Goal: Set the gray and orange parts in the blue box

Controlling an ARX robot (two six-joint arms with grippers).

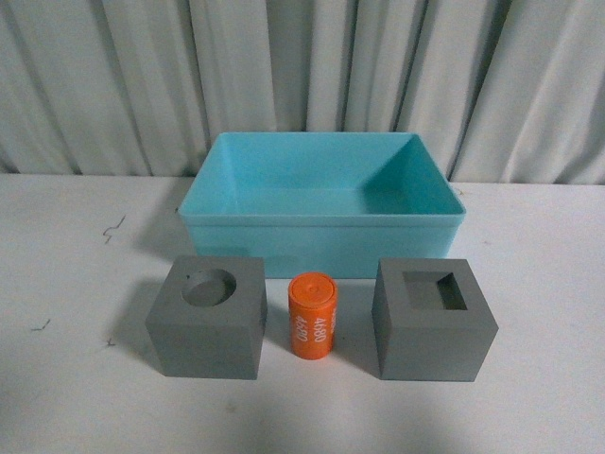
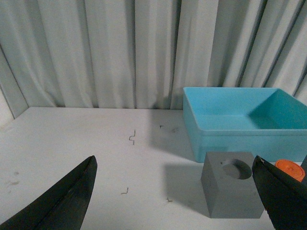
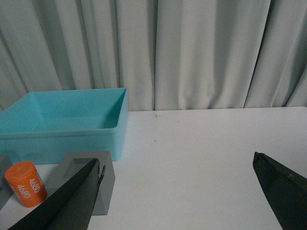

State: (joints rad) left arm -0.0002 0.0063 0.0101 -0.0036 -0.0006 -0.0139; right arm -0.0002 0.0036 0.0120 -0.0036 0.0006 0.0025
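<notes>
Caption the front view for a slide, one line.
Turquoise plastic bin behind three parts on a white table: gray cube with round recess, orange "4680" cylinder, gray cube with square recess.

L tool (image 2: pixel 173 160), R tool (image 3: pixel 176 159): matte blk, smooth, tapered.

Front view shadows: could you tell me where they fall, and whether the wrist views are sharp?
Front view: soft even light, faint shadow left of the round-recess cube, no glare. Left wrist view: scene sharp, left fingers dark, blurred. Right wrist view: likewise, right fingers.
</notes>
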